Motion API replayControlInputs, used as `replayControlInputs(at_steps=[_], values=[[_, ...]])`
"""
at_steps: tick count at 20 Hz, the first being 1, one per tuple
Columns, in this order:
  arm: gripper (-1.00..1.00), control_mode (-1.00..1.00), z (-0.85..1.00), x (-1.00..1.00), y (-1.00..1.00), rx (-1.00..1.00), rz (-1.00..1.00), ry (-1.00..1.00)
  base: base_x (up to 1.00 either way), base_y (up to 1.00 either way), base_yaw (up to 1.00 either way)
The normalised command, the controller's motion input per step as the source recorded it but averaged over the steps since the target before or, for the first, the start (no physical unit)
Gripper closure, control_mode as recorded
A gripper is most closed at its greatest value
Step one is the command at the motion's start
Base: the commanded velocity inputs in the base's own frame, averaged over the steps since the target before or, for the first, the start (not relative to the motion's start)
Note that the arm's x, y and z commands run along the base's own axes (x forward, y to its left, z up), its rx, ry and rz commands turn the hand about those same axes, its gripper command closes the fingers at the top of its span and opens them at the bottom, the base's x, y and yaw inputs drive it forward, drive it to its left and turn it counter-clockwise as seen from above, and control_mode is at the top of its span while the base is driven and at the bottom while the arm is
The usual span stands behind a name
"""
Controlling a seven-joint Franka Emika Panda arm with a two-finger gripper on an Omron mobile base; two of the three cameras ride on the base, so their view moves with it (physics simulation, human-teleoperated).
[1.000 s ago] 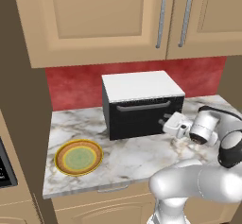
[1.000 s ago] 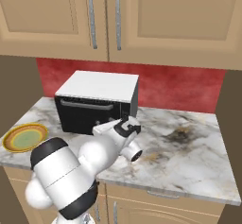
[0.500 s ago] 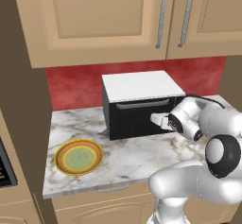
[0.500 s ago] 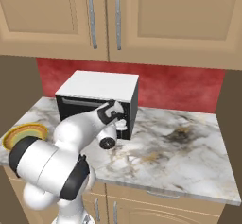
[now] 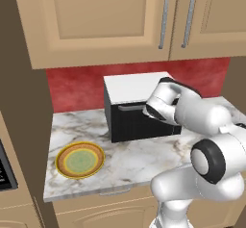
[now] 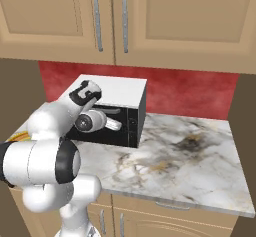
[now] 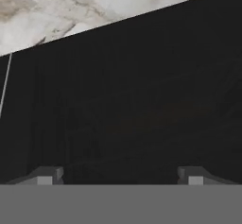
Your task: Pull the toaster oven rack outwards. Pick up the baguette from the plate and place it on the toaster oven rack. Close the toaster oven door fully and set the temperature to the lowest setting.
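Toaster oven (image 5: 137, 121) behind white arm (image 5: 192, 111), plate (image 5: 79, 159) aside

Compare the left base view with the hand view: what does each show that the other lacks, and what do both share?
Left base alone: the plate with nothing on it, the cabinets, the red backsplash, the oven's white top and the arm reaching to its front. Hand alone: the two fingers set wide apart, right up against the black front. Both: the oven and marble counter.
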Motion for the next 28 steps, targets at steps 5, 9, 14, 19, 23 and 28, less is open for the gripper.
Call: replayControlInputs(at_steps=[5, 9, 14, 19, 23, 28], values=[[-1.0, -1.0, 1.0, -0.06, -0.39, 0.14, 0.0, 0.18, 0.0, 0.0, 0.0], [-1.0, -1.0, 1.0, -0.4, -0.54, 0.14, -0.01, 0.25, 0.0, 0.0, 0.0], [-1.0, -1.0, 1.0, -0.51, -0.68, 0.17, 0.0, 0.35, 0.0, 0.0, 0.0], [-1.0, -1.0, 1.0, -0.44, -0.82, 0.21, 0.0, 0.34, 0.0, 0.0, 0.0], [-1.0, -1.0, 1.0, -0.49, -0.8, 0.2, 0.0, 0.32, 0.0, 0.0, 0.0], [-1.0, -1.0, 0.87, -0.32, -0.7, 0.18, -0.06, 0.31, 0.0, 0.0, 0.0]])
